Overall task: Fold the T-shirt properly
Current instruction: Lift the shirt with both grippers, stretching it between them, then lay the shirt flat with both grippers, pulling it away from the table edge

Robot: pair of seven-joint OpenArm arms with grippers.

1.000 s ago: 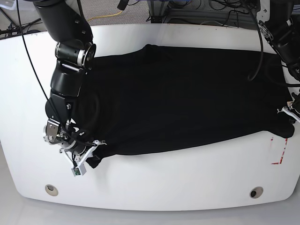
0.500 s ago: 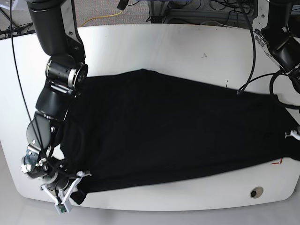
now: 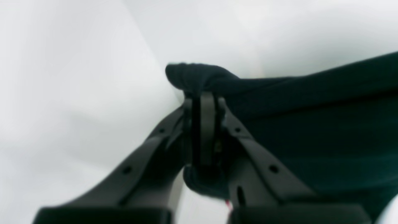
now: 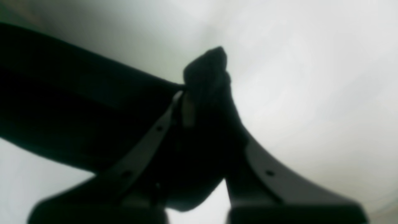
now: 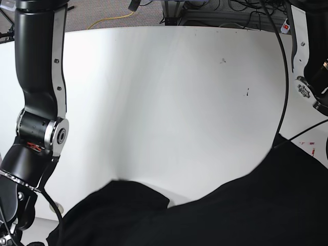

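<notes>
In the left wrist view I see the left gripper [image 3: 203,102] in the centre of the frame with its fingers [image 3: 207,124] pressed together, and a bunched fold of the T-shirt [image 3: 311,124] is pinched between them; the black cloth runs from there to the right edge of the frame. In the right wrist view the right gripper [image 4: 199,102] is also closed, and a lump of the same dark fabric stands up above its tips, with the cloth stretching toward the left edge of that frame.

In the base view neither gripper is visible; I see only the right arm [image 5: 38,128] along the left edge and part of the left arm [image 5: 312,72] in the upper right. The T-shirt [image 5: 246,210] fills the lower part of this frame, from the lower left up to the right edge, and most of the white table [image 5: 164,92] above it is bare. I cannot tell from here how much of the cloth lies on the table and how much hangs.

My judgement is that the step in hand is spreading: both arms hold the shirt by its edge (one corner each, I think) at the near side of the table. The next move, I believe, calls for carrying the cloth back over the table, both grips firm and the edge between them taut, so that it lands flat.
</notes>
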